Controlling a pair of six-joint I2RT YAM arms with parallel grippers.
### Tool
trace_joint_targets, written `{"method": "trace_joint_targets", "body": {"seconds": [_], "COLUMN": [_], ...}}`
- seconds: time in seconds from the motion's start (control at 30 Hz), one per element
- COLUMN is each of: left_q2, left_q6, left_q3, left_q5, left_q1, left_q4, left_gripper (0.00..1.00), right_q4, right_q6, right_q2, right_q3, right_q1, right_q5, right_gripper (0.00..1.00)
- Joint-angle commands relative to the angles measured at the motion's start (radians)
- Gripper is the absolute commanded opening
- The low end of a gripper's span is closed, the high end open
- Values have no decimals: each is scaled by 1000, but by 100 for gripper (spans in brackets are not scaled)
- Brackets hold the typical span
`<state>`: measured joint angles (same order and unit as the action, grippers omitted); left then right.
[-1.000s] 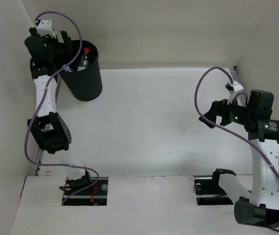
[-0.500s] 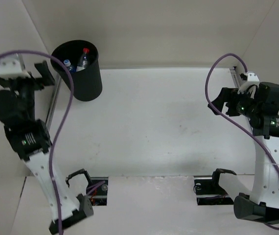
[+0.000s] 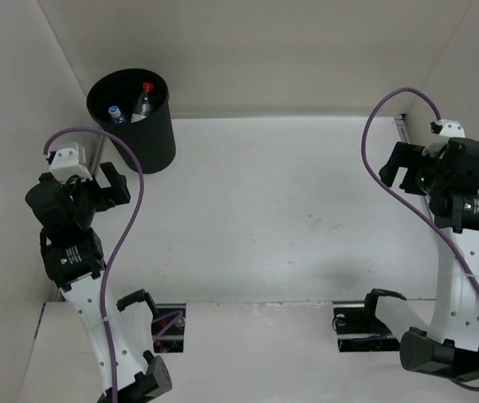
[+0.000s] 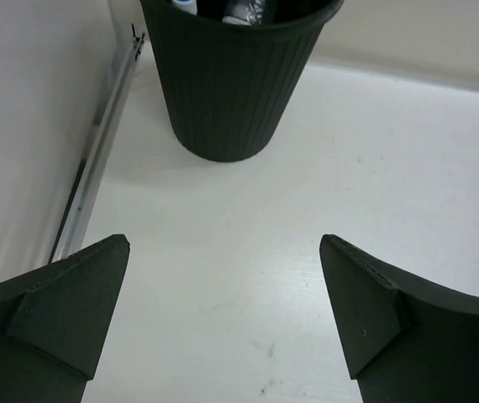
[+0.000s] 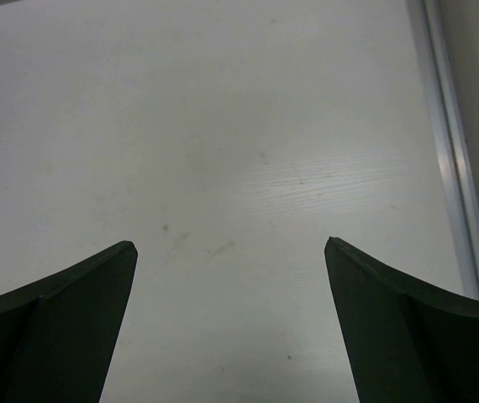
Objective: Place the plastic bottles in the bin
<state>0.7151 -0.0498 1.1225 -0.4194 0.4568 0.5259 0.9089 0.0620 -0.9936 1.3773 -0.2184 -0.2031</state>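
Note:
The black bin (image 3: 150,139) stands at the far left corner of the table. Inside it I see the clear red-cap bottle (image 3: 144,100) and a clear bottle with a blue cap (image 3: 114,112); other bottles are hidden in the bin or out of view. My left gripper (image 3: 111,185) is open and empty, hovering just in front of the bin. In the left wrist view the bin (image 4: 231,84) is ahead of the left gripper (image 4: 223,248), with bottle tops just showing at its rim. My right gripper (image 3: 395,168) is open and empty over the far right of the table, also in its wrist view (image 5: 231,248).
A metal rail (image 4: 97,159) runs along the left wall beside the bin. Another rail (image 5: 446,143) runs along the right wall. White walls close in the table on the left, back and right.
My left arm has pulled back from over the bin and now sits lower, in front of it, gripper open. My right gripper has drawn back toward the right wall.

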Motion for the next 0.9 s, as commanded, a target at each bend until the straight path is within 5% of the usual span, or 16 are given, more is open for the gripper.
{"method": "trace_joint_targets", "body": {"seconds": [0.0, 0.87], "left_q2": [-28, -91], "left_q6": [-35, -117], "left_q3": [14, 2], "left_q5": [-18, -71], "left_q1": [-7, 104], "left_q4": [46, 161], "left_gripper": [100, 100], "right_q4": [-50, -65], "right_q6": [-39, -45], "right_q2": [47, 148], "right_q3": [-55, -104], "right_q1": [23, -37], "right_q5": [134, 45], "right_gripper": [100, 100]}}
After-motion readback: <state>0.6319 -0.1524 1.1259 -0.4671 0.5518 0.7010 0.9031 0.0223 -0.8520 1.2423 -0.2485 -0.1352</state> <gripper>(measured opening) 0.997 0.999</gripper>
